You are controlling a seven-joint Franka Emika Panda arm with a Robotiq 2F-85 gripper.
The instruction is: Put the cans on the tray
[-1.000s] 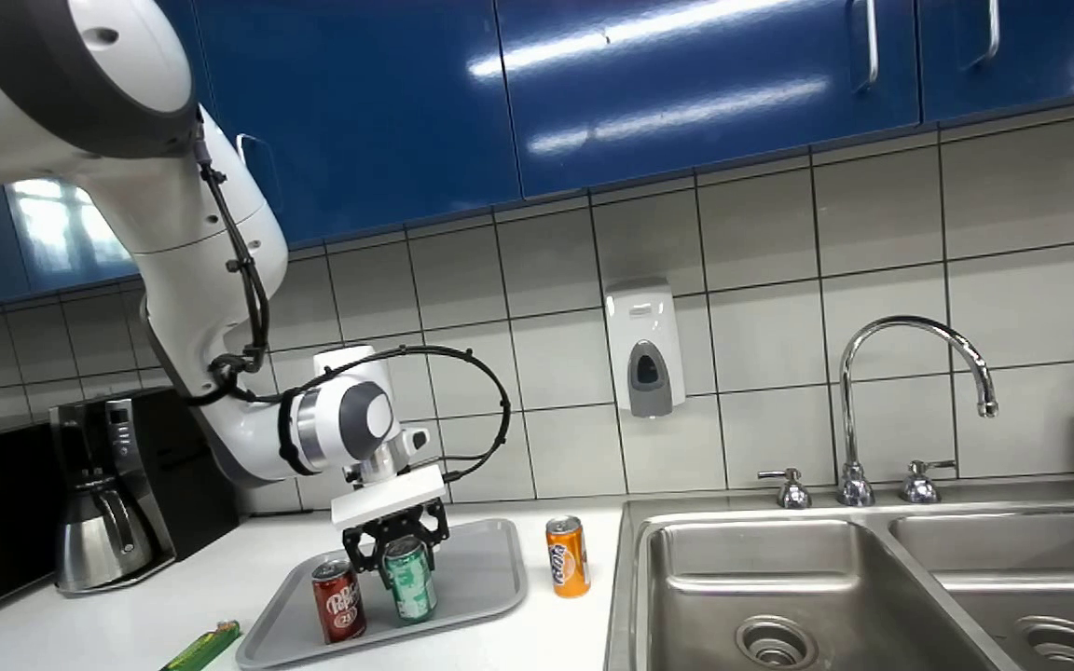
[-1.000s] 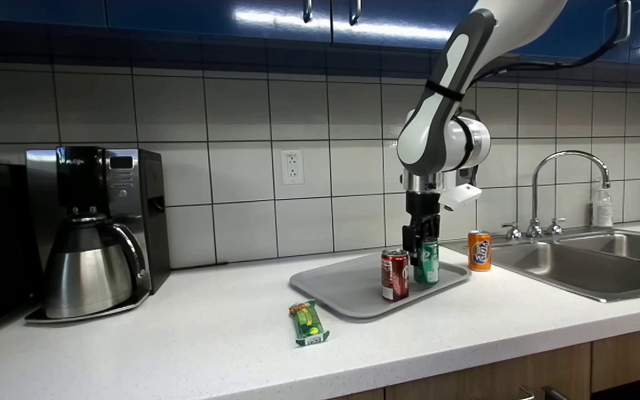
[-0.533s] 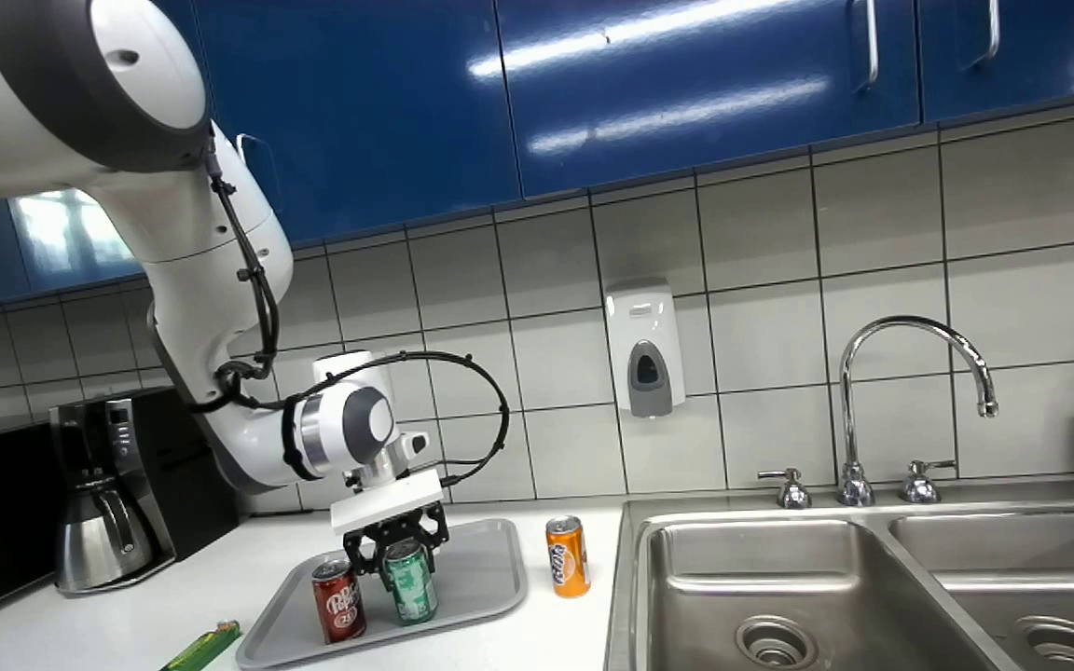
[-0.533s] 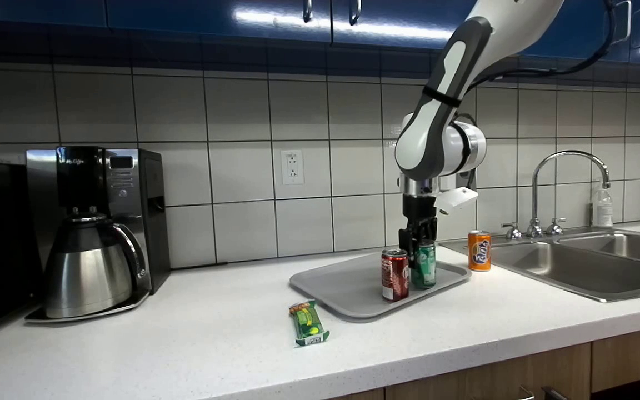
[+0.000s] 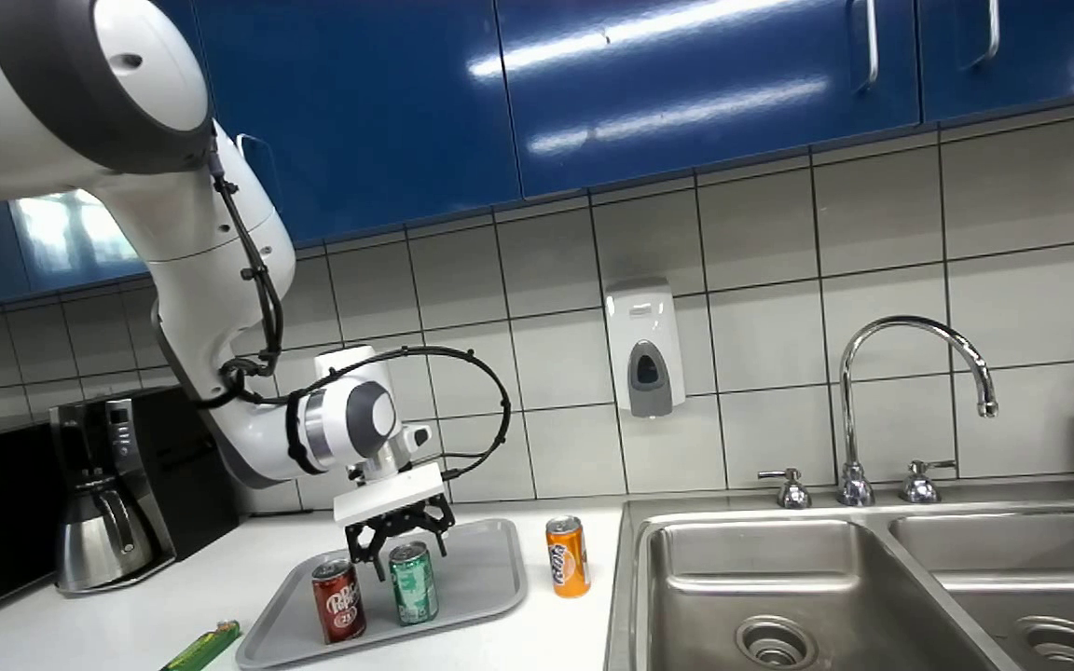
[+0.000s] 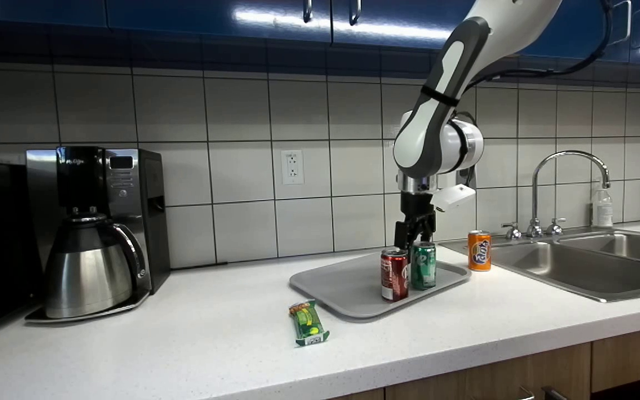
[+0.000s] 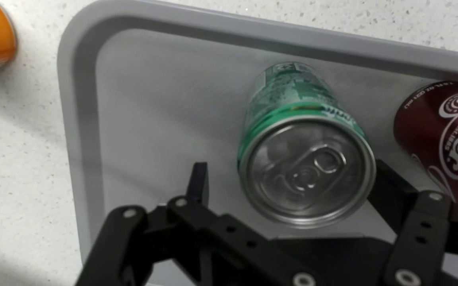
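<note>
The green can (image 5: 414, 589) stands upright on the grey tray (image 5: 486, 582), beside the dark red can (image 5: 339, 601), which is also upright there. In both exterior views the orange can (image 6: 479, 251) stands on the counter just outside the tray's end. My gripper (image 7: 290, 169) is open around the top of the green can (image 7: 304, 171). In the wrist view a gap shows between the can and the finger (image 7: 199, 180) at left; the finger on the opposite side is close to it, and I cannot tell if they touch.
A small green packet (image 6: 309, 323) lies on the counter in front of the tray. The coffee maker (image 6: 95, 239) stands beyond the tray, away from the sink. The steel sink (image 5: 770, 582) and its faucet (image 5: 905, 321) are past the orange can.
The jaws were closed on the green can and have now spread apart, leaving it standing on the tray. The arm and can first shifted slightly toward the dark red can.
</note>
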